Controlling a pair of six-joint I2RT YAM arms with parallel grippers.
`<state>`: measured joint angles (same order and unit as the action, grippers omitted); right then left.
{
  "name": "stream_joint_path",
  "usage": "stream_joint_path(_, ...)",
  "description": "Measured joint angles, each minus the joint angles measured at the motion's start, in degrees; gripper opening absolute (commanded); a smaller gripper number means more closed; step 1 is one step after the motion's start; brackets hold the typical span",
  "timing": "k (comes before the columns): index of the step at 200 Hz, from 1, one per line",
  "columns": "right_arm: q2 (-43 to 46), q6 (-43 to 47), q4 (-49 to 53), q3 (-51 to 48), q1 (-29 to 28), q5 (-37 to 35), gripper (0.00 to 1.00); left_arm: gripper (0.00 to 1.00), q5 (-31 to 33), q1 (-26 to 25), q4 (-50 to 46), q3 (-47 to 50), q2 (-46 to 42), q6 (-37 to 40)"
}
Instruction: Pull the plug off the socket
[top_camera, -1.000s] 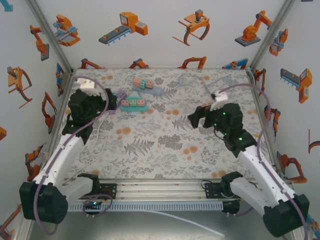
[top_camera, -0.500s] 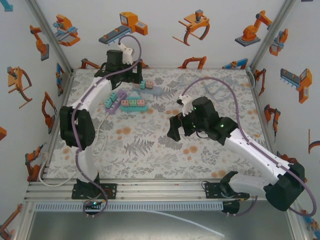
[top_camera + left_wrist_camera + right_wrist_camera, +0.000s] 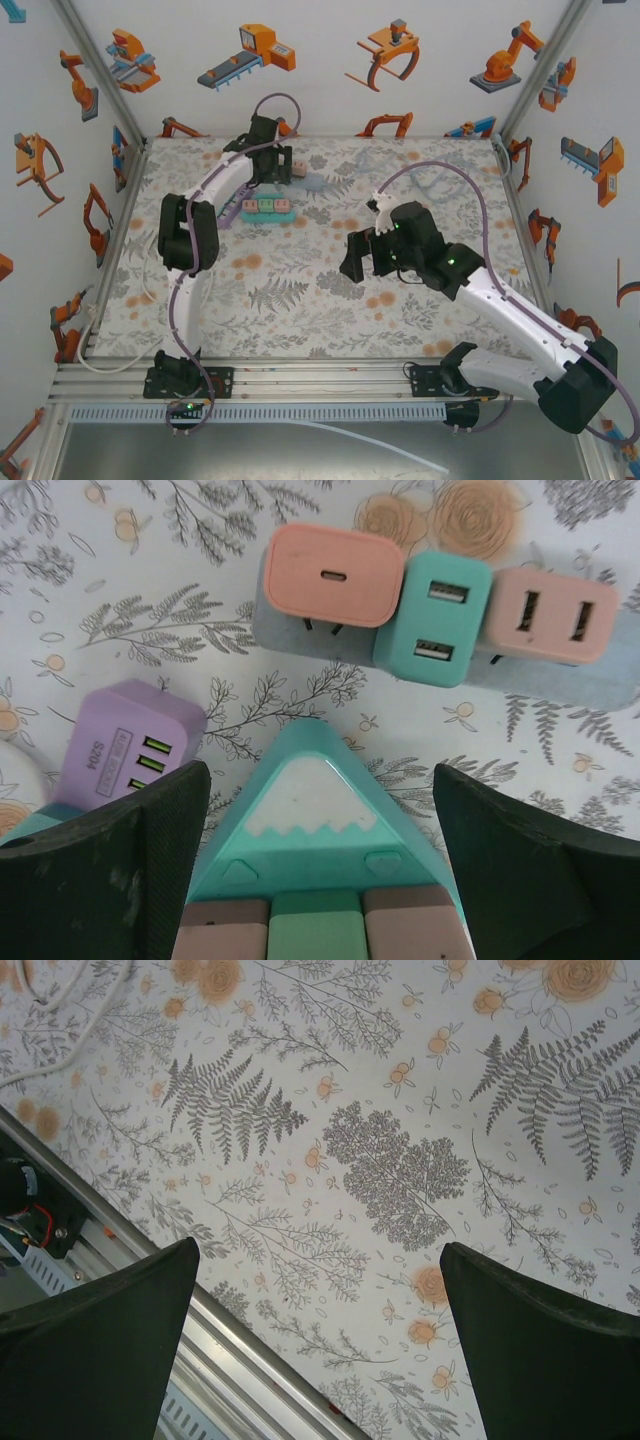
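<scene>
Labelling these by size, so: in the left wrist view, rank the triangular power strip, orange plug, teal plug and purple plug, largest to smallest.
1. Triangular power strip, though cut off at the bottom edge.
2. Orange plug and teal plug: too alike to rank.
3. Purple plug looks smallest, but partly hidden, so unsure.

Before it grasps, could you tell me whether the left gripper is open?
Open: the left gripper has fingers wide apart, gripping nothing.

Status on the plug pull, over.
Left gripper open above the teal socket block. Right gripper open over the table. Pink plug in the grey strip, ungripped. Nothing blocks it.
</scene>
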<state>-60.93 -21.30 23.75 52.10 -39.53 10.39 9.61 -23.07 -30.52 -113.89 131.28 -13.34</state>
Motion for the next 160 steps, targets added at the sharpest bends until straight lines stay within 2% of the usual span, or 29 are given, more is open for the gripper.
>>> stream_joint_path(41,0.00,-1.22,0.00,-0.35,-0.04,-1.07,0.99,0.74,-0.28,0.02,-3.13,0.04,1.68,-3.04)
stream_joint_path(78,-0.13,-1.53,0.00,-0.35,-0.04,-1.09,0.99,0.59,-0.79,0.07,-1.66,4.28,-0.37,-8.15)
stream_joint_path(119,-0.28,-3.08,0.00,-0.35,-0.07,-1.46,0.99,0.57,-0.22,-1.81,-1.46,15.63,-7.78,-17.97)
stream_joint_path(160,-0.13,-3.82,0.00,-0.46,-0.26,-1.79,0.99,0.57,-1.20,-6.45,-2.73,26.29,-14.99,-29.40)
